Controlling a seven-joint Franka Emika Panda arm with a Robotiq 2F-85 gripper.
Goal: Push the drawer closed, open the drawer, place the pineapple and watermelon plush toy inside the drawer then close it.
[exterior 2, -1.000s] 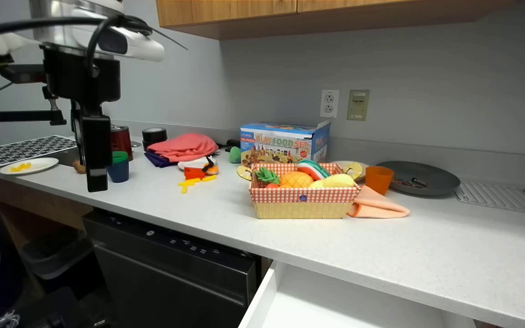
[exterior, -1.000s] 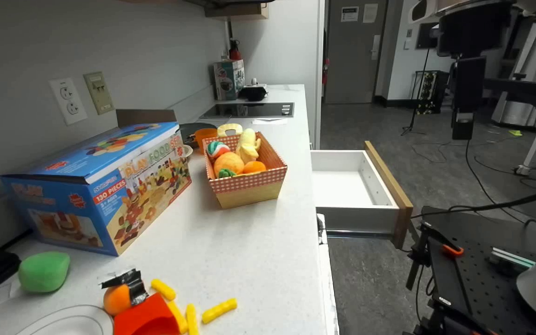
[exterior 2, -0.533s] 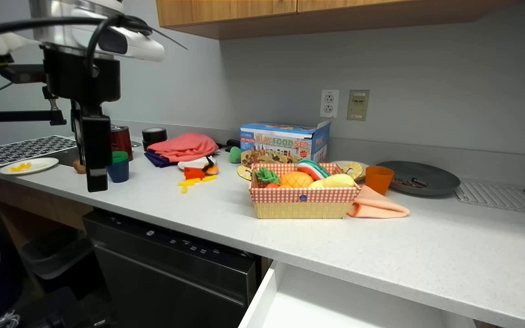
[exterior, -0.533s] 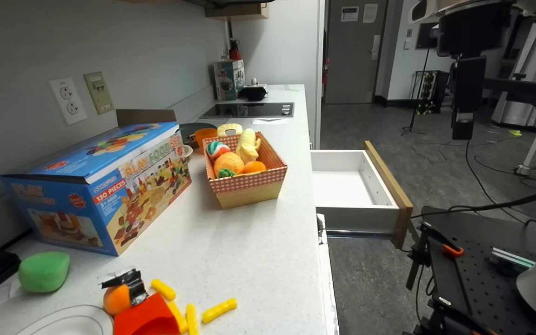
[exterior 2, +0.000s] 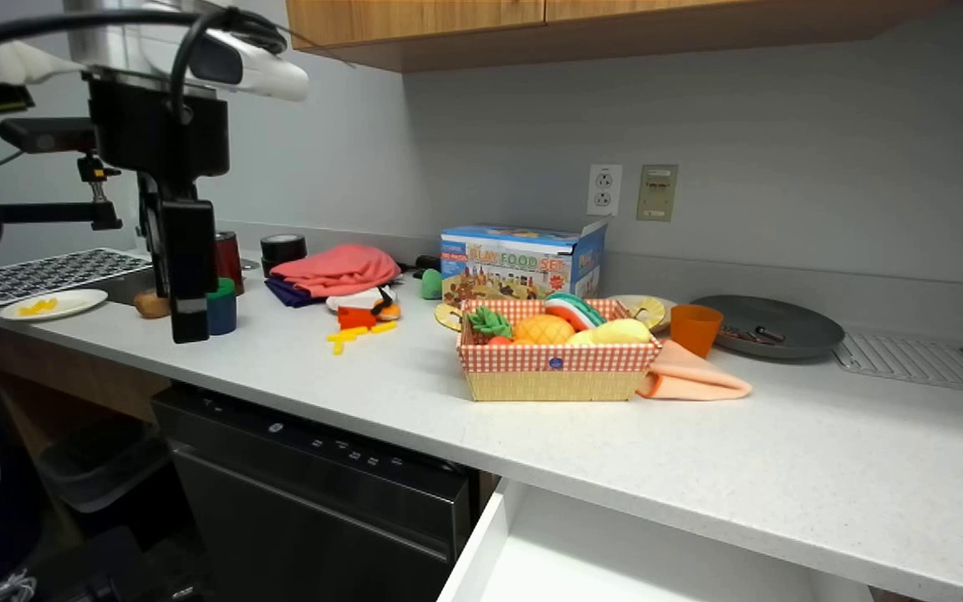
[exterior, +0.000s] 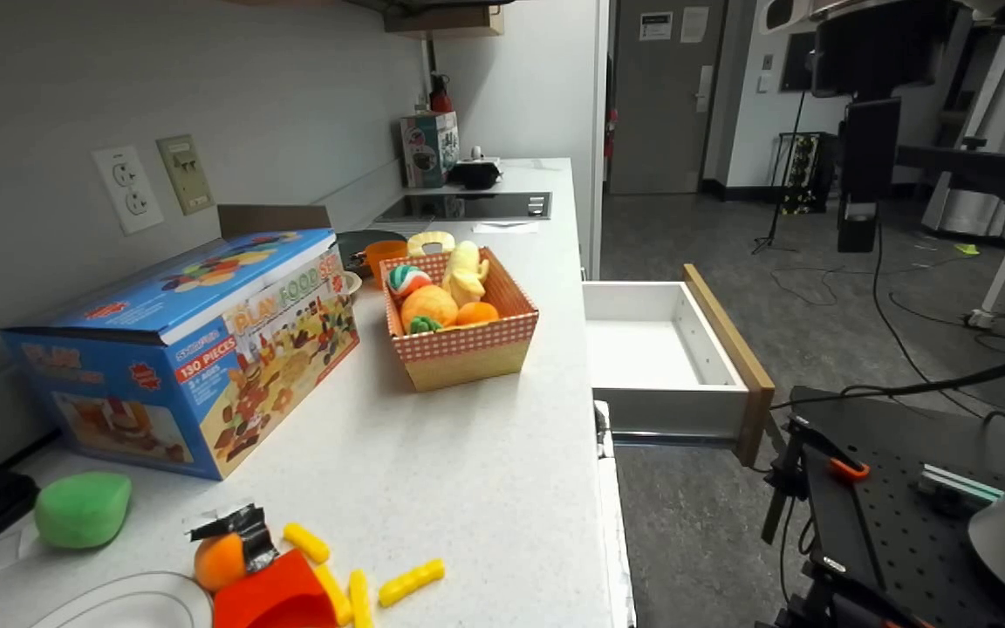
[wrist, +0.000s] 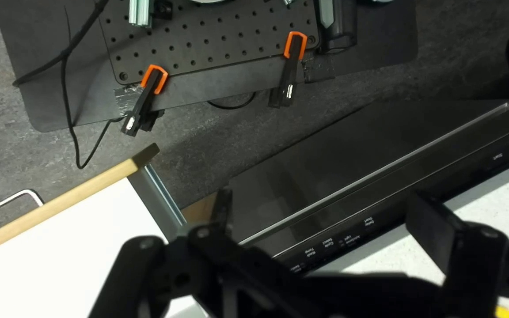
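A banana crowds pineapple and watermelon (1 shared basket).

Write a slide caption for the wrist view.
Tool open, drawer pulled out beside a black dishwasher, two orange-tipped clamps at the edge of a dark platform.

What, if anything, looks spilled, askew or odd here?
On the counter, the red toy fry carton appears tipped onto its side with yellow toy fries strewn beside it, as if spilled. A crumpled black strip lies on or against the nearby orange ball like stray litter. The drawer stands open, which suits the task.
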